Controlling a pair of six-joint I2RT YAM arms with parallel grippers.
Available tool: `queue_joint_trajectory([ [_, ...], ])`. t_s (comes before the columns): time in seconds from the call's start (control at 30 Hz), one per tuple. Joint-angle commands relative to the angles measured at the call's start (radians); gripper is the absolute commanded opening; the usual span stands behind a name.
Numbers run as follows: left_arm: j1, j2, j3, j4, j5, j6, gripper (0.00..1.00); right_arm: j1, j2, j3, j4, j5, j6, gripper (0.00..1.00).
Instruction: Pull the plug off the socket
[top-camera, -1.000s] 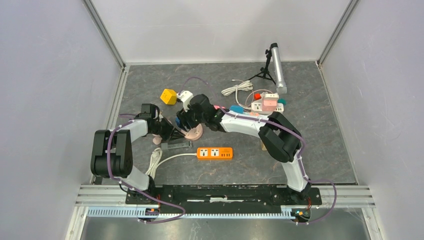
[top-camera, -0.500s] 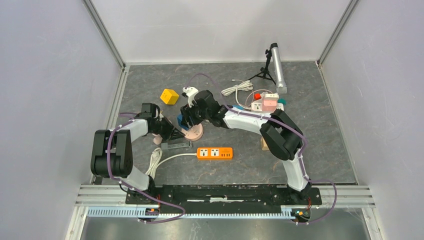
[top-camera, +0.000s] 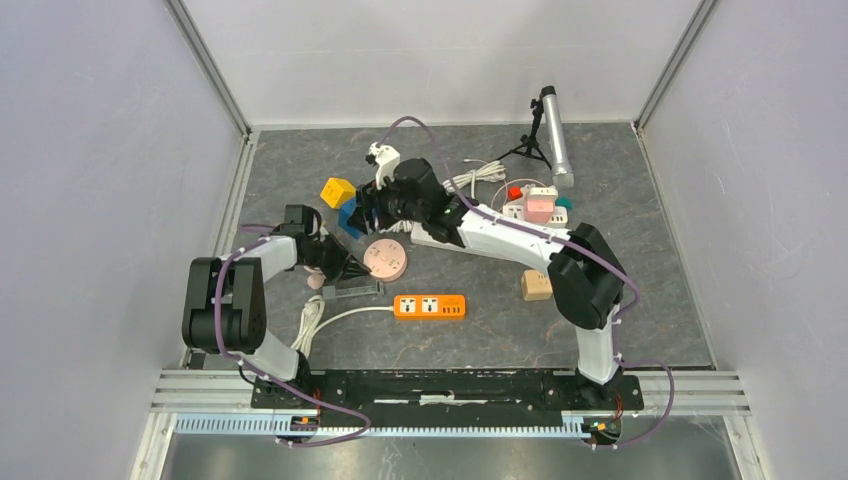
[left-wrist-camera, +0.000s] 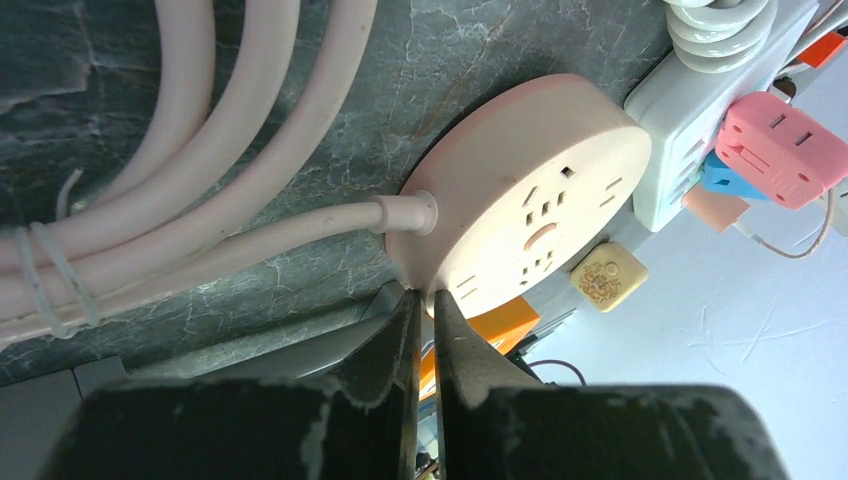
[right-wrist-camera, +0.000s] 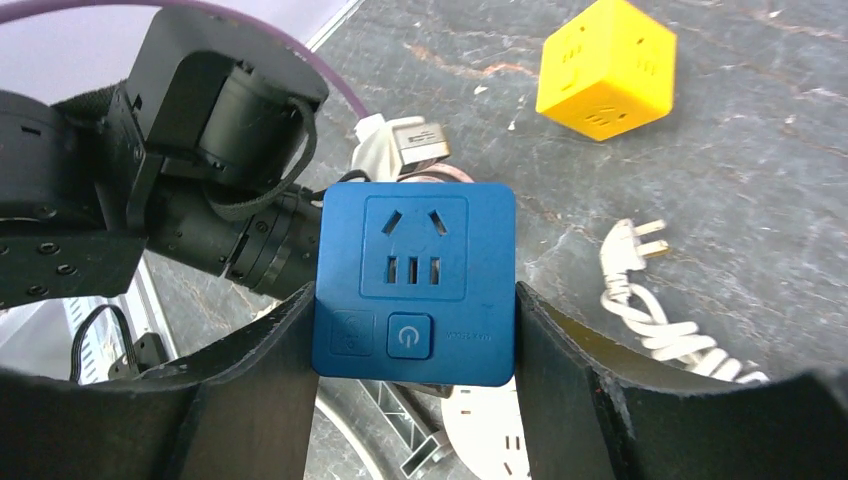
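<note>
Now the right gripper (right-wrist-camera: 413, 335) is pinching a blue square plug adapter (right-wrist-camera: 413, 283) between its two fingers, one pad lying against each side. The adapter's face, with its socket holes and a round button, is pointing at the wrist camera. In the top view, just above the middle of the frame, the adapter is hanging apart from the round pink socket (top-camera: 385, 260), up and to the left of it, near the yellow cube socket (top-camera: 338, 192).

The left gripper (left-wrist-camera: 422, 320) is sitting with its jaws pressed together, nothing between them. Its tips are meeting the socket's rim in the lower middle of the left wrist view, just beside the spot where the pink cord (left-wrist-camera: 250, 230) is entering the socket. All the socket's slots in view are showing bare.

An orange power strip (top-camera: 429, 306) is lying below the socket in the top view. A white power strip (top-camera: 535, 208) carrying a pink adapter is lying toward the upper right.
</note>
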Motion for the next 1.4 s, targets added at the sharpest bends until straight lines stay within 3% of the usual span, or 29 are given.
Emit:
queue_joint_trajectory([
  [0.0,-0.010,0.031,0.007,-0.053,-0.169,0.071,0.16,-0.030,-0.095,-0.016,0.027,0.064,0.018,0.00],
  [0.27,-0.009,-0.062,0.187,-0.112,-0.134,0.115,0.36,-0.120,-0.322,-0.215,-0.032,0.197,-0.081,0.00],
  [0.43,-0.009,-0.123,0.320,-0.191,-0.182,0.187,0.45,-0.187,-0.460,-0.331,-0.212,0.255,-0.148,0.01],
  [0.6,-0.006,-0.175,0.443,-0.267,-0.292,0.281,0.57,-0.224,-0.585,-0.434,-0.411,0.298,-0.207,0.09],
  [0.7,-0.006,-0.213,0.531,-0.313,-0.426,0.351,0.71,-0.229,-0.644,-0.474,-0.538,0.285,-0.209,0.15],
  [0.8,-0.005,-0.256,0.616,-0.342,-0.610,0.374,0.99,-0.232,-0.666,-0.471,-0.685,0.249,-0.168,0.16],
  [1.07,-0.002,-0.376,0.610,-0.261,-0.740,0.433,1.00,-0.233,-0.690,-0.621,-0.803,0.078,-0.123,0.15],
  [1.23,0.003,-0.439,0.566,-0.203,-0.764,0.438,1.00,-0.231,-0.688,-0.683,-0.799,0.101,-0.144,0.44],
  [1.27,0.004,-0.440,0.570,-0.205,-0.740,0.438,1.00,-0.232,-0.680,-0.692,-0.795,0.111,-0.149,0.53],
  [1.37,0.004,-0.428,0.585,-0.217,-0.594,0.468,1.00,-0.232,-0.652,-0.701,-0.784,0.117,-0.169,0.69],
])
